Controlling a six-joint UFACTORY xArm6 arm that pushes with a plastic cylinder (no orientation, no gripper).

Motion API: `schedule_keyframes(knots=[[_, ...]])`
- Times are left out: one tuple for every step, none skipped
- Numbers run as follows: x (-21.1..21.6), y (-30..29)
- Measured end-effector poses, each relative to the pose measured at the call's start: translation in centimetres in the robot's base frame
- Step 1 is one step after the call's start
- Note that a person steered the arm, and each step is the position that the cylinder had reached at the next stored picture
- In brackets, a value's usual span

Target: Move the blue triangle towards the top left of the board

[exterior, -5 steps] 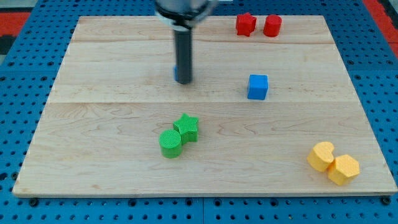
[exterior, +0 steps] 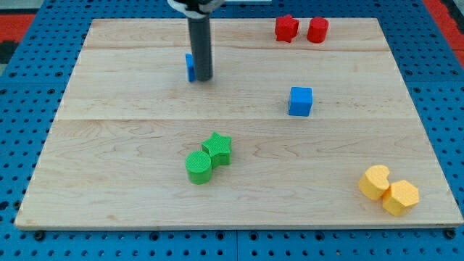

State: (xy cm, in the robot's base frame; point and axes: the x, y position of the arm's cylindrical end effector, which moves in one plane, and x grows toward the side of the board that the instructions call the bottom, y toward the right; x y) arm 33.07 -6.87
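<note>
The blue triangle (exterior: pixel 189 67) lies in the upper middle-left of the wooden board (exterior: pixel 109 145), mostly hidden behind the dark rod; only its left edge shows. My tip (exterior: pixel 204 78) rests on the board right against the triangle's right side. A blue cube (exterior: pixel 300 101) sits apart, to the right of the board's centre.
A red star (exterior: pixel 286 28) and a red cylinder (exterior: pixel 317 30) stand side by side at the top right. A green star (exterior: pixel 218 148) and a green cylinder (exterior: pixel 199 167) touch near the lower middle. Two yellow blocks (exterior: pixel 389 190) touch at the bottom right corner.
My tip has moved up and slightly left. The blue triangle has moved up and left with it and now shows at the rod's left side.
</note>
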Motion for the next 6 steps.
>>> schedule_keyframes(knots=[[-4.8, -6.0], [-8.3, -10.6], [-5.5, -2.6], [-6.9, 2.1], [-10.1, 0.7], [-10.5, -3.1]])
